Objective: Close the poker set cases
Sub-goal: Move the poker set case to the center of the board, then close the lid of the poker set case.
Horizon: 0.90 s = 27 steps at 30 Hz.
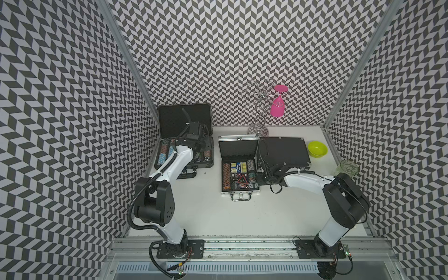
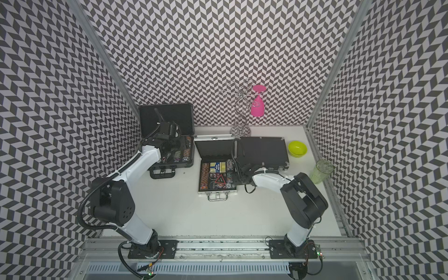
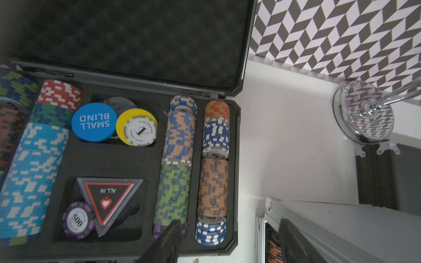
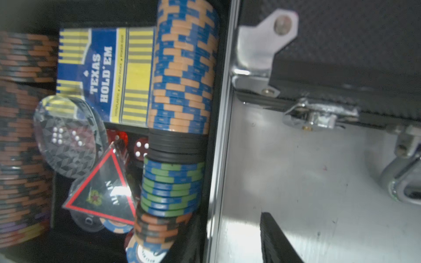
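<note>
Three poker cases lie on the white table in both top views. The left black case (image 1: 172, 118) (image 3: 136, 34) stands open, its lid upright, with chips in rows inside. My left gripper (image 1: 202, 143) (image 3: 230, 246) hovers open above its front right corner, holding nothing. The middle silver case (image 1: 238, 150) (image 4: 222, 136) is open too, lid raised. My right gripper (image 1: 259, 178) (image 4: 232, 241) is open and straddles this case's right wall, with one finger inside by the chips and one outside. The right black case (image 1: 286, 150) (image 4: 341, 45) lies shut and flat.
At the back stands a chrome glass rack (image 1: 258, 131) (image 3: 364, 118) with a pink glass (image 1: 277, 106) hanging upside down from it. A lime bowl (image 1: 317, 149) and a clear green cup (image 1: 349, 167) sit at the right edge. Patterned walls enclose three sides.
</note>
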Available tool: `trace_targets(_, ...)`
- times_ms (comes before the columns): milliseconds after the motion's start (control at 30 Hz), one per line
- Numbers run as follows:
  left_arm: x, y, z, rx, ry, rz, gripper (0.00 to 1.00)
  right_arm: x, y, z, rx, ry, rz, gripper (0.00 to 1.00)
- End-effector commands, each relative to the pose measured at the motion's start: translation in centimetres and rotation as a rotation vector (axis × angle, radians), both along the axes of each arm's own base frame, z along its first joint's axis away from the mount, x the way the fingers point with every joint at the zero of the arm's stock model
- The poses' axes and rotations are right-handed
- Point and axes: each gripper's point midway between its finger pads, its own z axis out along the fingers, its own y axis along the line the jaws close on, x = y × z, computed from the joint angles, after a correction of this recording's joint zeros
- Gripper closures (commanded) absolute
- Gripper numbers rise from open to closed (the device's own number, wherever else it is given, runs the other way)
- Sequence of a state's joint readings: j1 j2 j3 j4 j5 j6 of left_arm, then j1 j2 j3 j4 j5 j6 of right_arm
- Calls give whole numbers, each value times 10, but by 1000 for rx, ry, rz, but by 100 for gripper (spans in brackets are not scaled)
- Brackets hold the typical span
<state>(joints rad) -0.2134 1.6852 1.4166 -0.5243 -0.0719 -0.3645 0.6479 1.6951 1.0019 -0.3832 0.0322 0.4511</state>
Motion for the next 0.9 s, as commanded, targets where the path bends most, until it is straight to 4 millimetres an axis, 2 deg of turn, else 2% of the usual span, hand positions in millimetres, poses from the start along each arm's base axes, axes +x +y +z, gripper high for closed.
trace_targets(0,17,-10,25,-73,-42,-35,29,4,11,39,49,-54,13,48)
trace_targets(133,35,-19,38,-153,-56,-74,28,11,3,69,82,-111,-29,45)
trace_targets(267,41,-38,49,-215,-73,-168,28,13,-11,83,108,-137,-87,44)
trace_targets(467,25,-60,59,-257,-91,-333,29,15,-34,66,159,-88,-145,43)
trace_targets(600,12,-66,61,-273,-86,-384,30,14,-41,57,166,-63,-166,43)
trace_targets(733,-2,-66,58,-279,-76,-395,33,10,-41,54,194,-36,-178,43)
trace_targets(867,-21,-66,46,-283,-59,-398,34,-1,-33,48,278,9,-191,43)
